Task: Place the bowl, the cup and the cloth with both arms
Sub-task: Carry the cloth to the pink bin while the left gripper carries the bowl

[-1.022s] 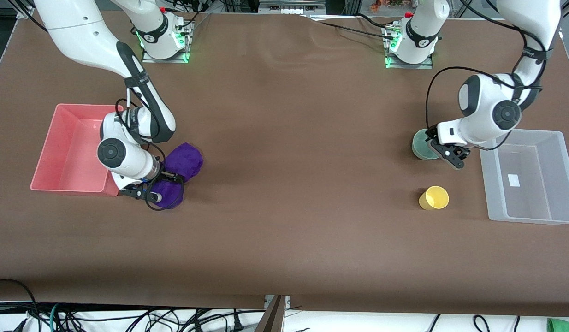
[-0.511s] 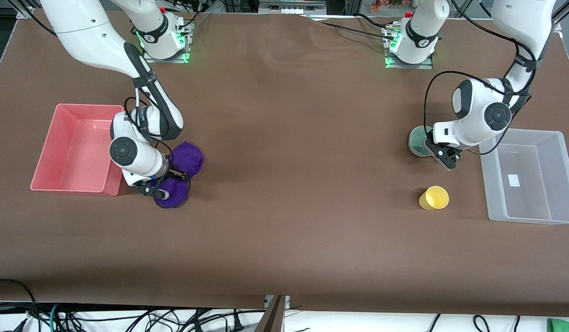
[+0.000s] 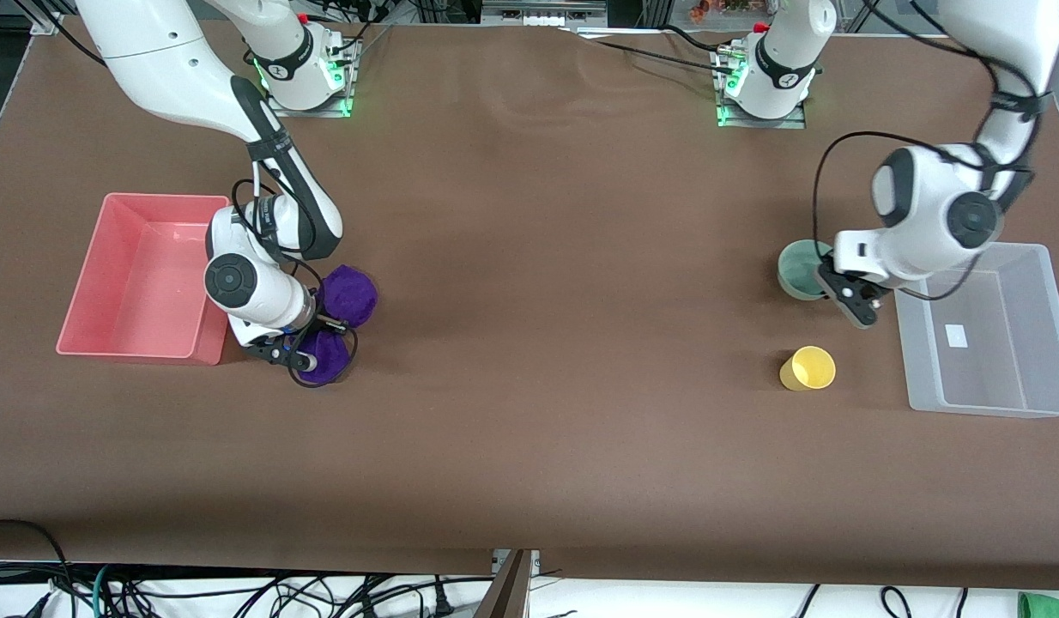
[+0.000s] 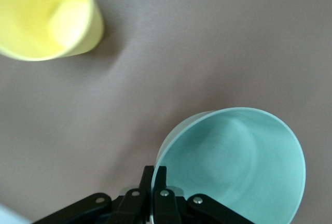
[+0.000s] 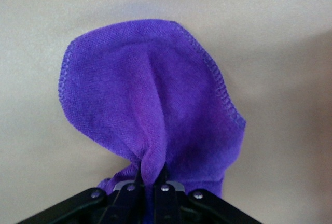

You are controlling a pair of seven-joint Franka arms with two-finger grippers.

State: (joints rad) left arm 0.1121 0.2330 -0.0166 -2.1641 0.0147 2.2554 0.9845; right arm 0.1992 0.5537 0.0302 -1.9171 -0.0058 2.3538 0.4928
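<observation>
Pinched by the right gripper (image 5: pixel 152 178), still on the table, the cloth (image 5: pixel 155 110) looks fuzzy purple.

Even, bright overhead light falls on the brown surface (image 3: pixel 529 386), with soft, short shadows beside the cup (image 3: pixel 808 368) and the cloth (image 3: pixel 341 313). The left wrist view is soft, the cup (image 4: pixel 44 16) blurred; the right wrist view is washed pale around the cloth (image 5: pixel 155 110).
</observation>
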